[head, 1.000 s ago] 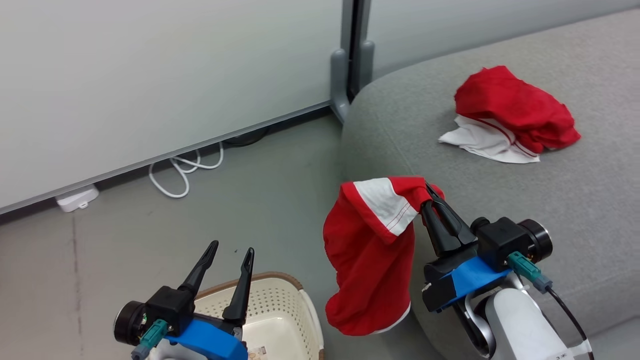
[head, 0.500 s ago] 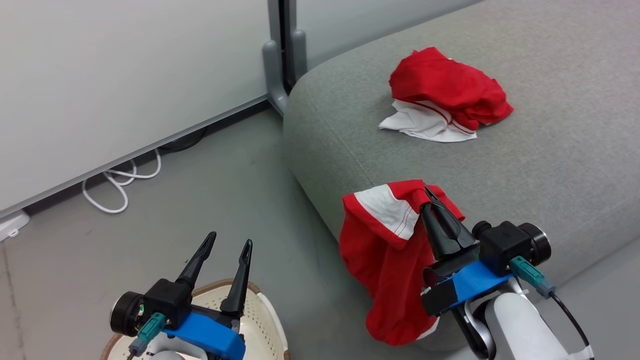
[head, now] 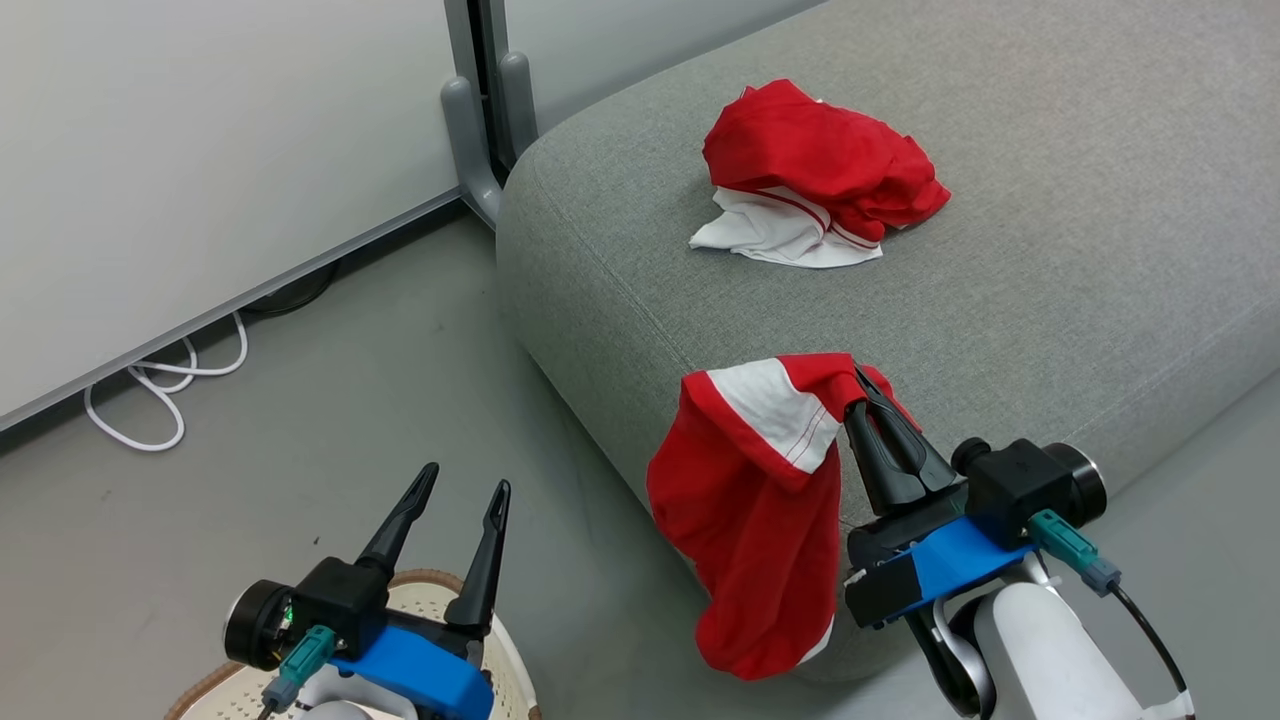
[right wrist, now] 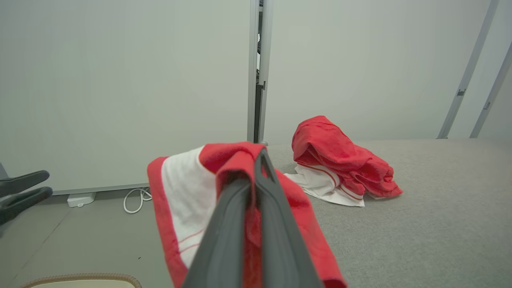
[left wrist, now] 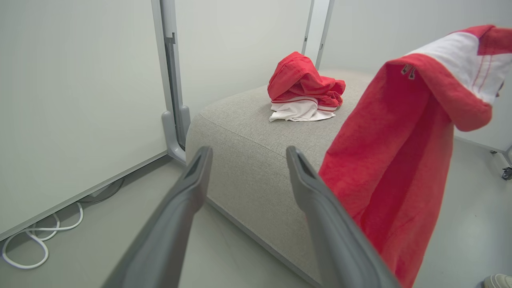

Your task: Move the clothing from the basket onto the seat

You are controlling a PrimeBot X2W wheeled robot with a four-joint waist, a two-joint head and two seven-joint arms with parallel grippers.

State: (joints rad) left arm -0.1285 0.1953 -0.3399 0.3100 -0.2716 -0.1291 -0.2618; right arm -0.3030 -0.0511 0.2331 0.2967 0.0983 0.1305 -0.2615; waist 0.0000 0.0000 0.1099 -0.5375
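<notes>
My right gripper (head: 860, 385) is shut on a red garment with a white panel (head: 750, 490), which hangs from its fingertips beside the front corner of the grey seat (head: 1050, 260). The same garment (left wrist: 404, 140) fills the right of the left wrist view and drapes over my shut right gripper (right wrist: 260, 158) in the right wrist view. A second crumpled red and white garment (head: 810, 175) lies on the seat's top. My left gripper (head: 465, 490) is open and empty above the cream basket (head: 220, 690), of which a bit of rim shows at the bottom left.
A grey partition wall with a post foot (head: 480, 130) stands behind the seat's left end. A white cable (head: 160, 385) loops on the grey floor along the wall. Bare floor lies between the basket and the seat.
The head camera has swung, so seat and wall have slid left in the picture. The right gripper still holds the hanging garment, now nearer the seat's corner. The left gripper stays open.
</notes>
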